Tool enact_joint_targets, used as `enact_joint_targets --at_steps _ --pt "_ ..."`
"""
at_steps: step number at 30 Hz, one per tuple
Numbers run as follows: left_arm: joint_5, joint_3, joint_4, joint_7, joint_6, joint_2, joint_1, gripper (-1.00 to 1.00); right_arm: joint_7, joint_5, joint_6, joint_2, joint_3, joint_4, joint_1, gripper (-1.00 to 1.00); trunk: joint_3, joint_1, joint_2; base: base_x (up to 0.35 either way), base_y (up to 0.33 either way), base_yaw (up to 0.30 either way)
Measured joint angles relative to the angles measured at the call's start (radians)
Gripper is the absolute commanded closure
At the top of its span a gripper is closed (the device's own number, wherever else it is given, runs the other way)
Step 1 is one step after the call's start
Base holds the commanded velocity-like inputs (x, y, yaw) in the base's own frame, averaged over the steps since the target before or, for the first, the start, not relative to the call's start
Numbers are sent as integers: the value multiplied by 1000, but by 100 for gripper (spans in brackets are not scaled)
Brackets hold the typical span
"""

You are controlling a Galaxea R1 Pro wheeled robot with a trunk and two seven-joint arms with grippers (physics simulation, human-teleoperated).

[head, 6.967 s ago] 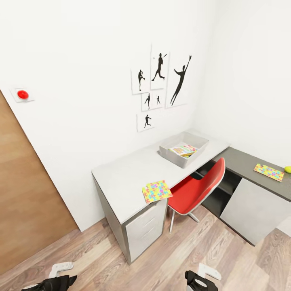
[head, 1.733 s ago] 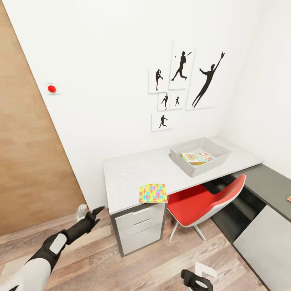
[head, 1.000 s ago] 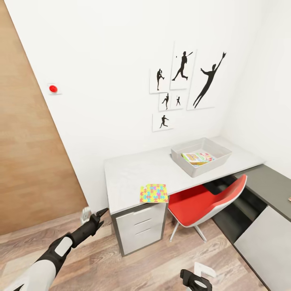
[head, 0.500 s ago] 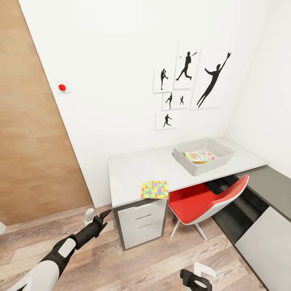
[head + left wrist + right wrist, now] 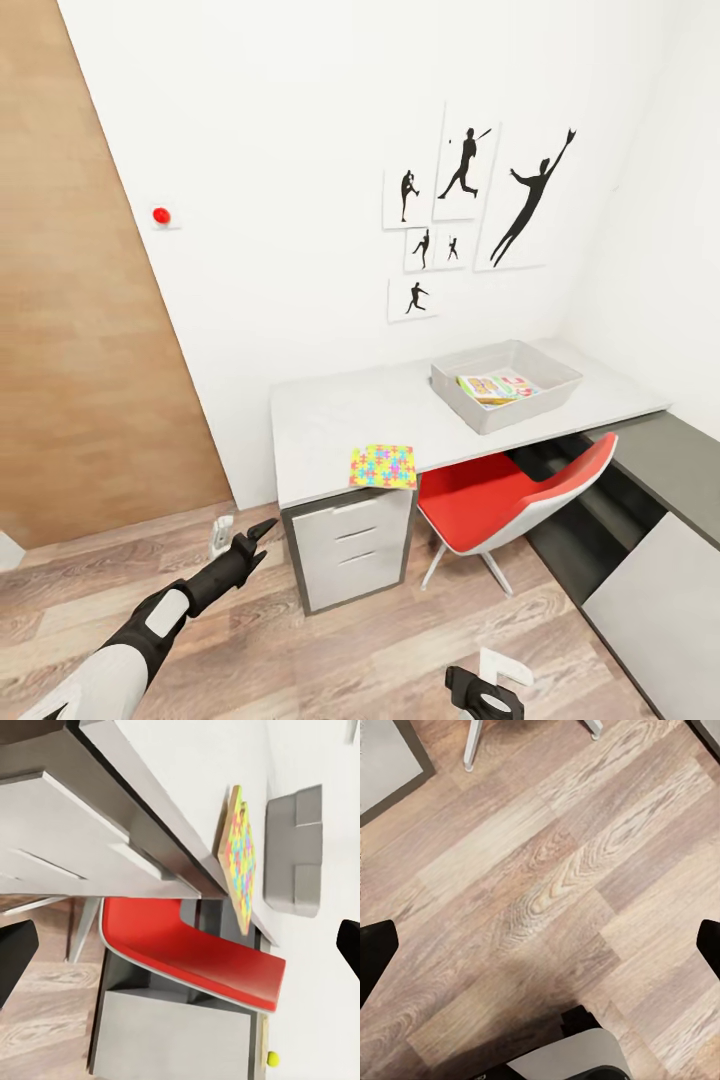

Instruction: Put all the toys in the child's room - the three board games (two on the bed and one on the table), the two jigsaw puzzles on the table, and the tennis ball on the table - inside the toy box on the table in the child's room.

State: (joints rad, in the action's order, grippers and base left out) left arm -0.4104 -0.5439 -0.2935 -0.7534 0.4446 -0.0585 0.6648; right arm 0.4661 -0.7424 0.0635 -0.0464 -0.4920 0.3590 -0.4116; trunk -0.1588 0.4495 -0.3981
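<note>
Pale grey is the top of the L-shaped desk with white drawers, the table (image 5: 340, 420), and right at its front edge lies a flat square jigsaw puzzle (image 5: 383, 466) in yellow, pink, blue and green, its near side poking just past the edge above the drawers. The left gripper (image 5: 240, 535) is stretched out over the wood-plank floor (image 5: 330, 650), its black fingers (image 5: 262, 527) spread apart and holding nothing, pointing toward the drawer end of the table; the puzzle sits ahead of the fingertips and higher up, well apart from them. In the left wrist view that same puzzle (image 5: 241, 859) shows edge-on between the two dark fingertips at the frame's sides, with the red shell chair (image 5: 202, 952) tucked under the tabletop beyond it.

Further along the table, well beyond the fingers, stands the shallow light grey toy box (image 5: 506, 385), and inside it rest colourful printed board games (image 5: 495, 386); how many, I cannot tell. Past the chair in the left wrist view, a small yellow-green tennis ball (image 5: 273, 1059) sits on the far, darker section of the desk.

The right gripper (image 5: 484, 688) hangs low near the robot's body. Its wrist view looks onto bare floor planks (image 5: 540, 885), the two black fingertips wide apart, nothing between them.
</note>
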Motion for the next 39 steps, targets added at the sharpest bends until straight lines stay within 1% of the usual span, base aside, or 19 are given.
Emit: enact_joint_targets --at_steps 7,10,16,30,39 --pt "1 0 0 0 0 1 0 -100 0 0 -1 0 0 0 0 -100 0 0 0 -18 -19 239" --pt "0 0 0 0 0 2 0 -100 0 0 -1 0 0 0 0 -100 0 0 0 29 -114 94" --pt "0 0 0 0 0 4 0 -100 0 1 -1 0 -2 0 0 -100 0 0 0 17 -207 19" --pt "1 1 0 0 0 5 0 -100 0 1 -1 0 -8 0 0 -100 0 0 0 10 -30 1" --pt "1 0 0 0 0 5 0 -100 0 1 -1 0 -9 0 0 -100 0 0 0 94 -123 0"
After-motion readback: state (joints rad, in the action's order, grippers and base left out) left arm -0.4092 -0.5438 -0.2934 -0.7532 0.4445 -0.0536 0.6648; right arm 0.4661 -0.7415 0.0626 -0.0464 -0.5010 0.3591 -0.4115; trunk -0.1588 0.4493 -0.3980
